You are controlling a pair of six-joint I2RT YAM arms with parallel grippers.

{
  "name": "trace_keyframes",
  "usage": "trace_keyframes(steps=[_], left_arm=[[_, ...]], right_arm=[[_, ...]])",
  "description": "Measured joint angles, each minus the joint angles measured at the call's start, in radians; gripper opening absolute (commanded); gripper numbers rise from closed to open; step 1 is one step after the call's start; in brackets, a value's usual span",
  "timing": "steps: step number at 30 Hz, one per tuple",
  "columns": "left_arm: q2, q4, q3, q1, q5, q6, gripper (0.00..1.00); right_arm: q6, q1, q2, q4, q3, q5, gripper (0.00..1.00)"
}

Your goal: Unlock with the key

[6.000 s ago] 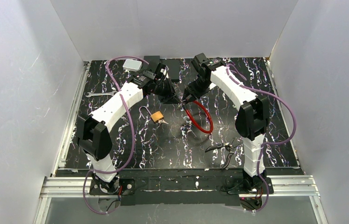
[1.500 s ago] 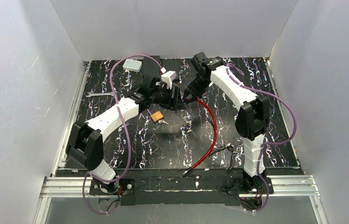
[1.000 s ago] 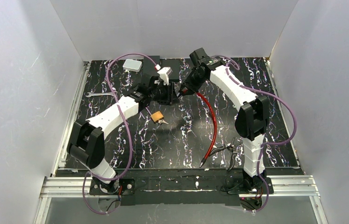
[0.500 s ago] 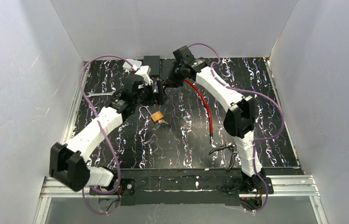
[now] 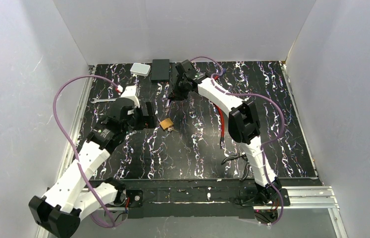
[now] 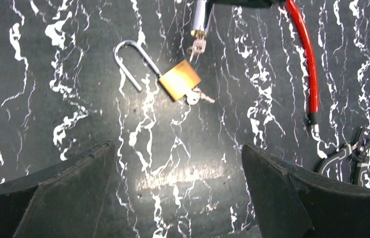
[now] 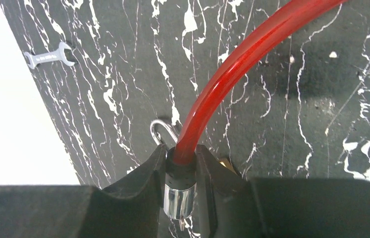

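Looks almost done. At left: left end effector (image 6: 175,153) spread wide and empty, hovering just left of the padlock (image 6: 179,85). Lying on the counter (image 6: 49,124), shackle (image 6: 126,59) swung open, key (image 6: 201,97) in the body. Further right: right end effector (image 7: 180,154) pinching the red cable (image 7: 232,69) end, just beyond the padlock. Probably left: releasing the cable end, then withdrawing.

lit bright, even | glare patch on table (image 6: 187,173), L wrist | wall (image 7: 4,124) blown white, R wrist | sharp
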Motion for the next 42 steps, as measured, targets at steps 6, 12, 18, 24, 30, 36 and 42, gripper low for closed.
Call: trace_keyframes(steps=[6, 12, 18, 24, 30, 36, 42], left_arm=[[-0.15, -0.13, -0.026, 0.0, -0.014, -0.008, 0.98], [-0.29, -0.232, -0.026, 0.0, -0.056, -0.015, 0.98], [-0.344, -0.297, -0.026, 0.0, -0.087, -0.016, 0.98], [-0.313, -0.323, -0.014, 0.0, -0.097, -0.008, 0.98], [-0.301, -0.332, 0.024, 0.0, -0.097, 0.028, 0.98], [-0.309, -0.34, 0.044, 0.0, -0.094, 0.066, 0.98], [-0.309, -0.341, 0.044, 0.0, -0.079, 0.061, 0.98]], right_arm=[[0.039, 0.0, 0.022, 0.109, -0.022, 0.002, 0.01], [0.059, 0.0, 0.082, 0.243, -0.045, -0.017, 0.2], [0.052, 0.0, 0.099, 0.307, -0.046, -0.013, 0.65], [0.016, -0.003, 0.087, 0.354, -0.046, 0.012, 0.98], [-0.052, -0.006, -0.028, 0.348, -0.06, 0.069, 0.98], [-0.148, -0.007, -0.352, 0.442, -0.247, 0.108, 0.98], [-0.24, -0.007, -0.652, 0.539, -0.492, 0.142, 0.98]])
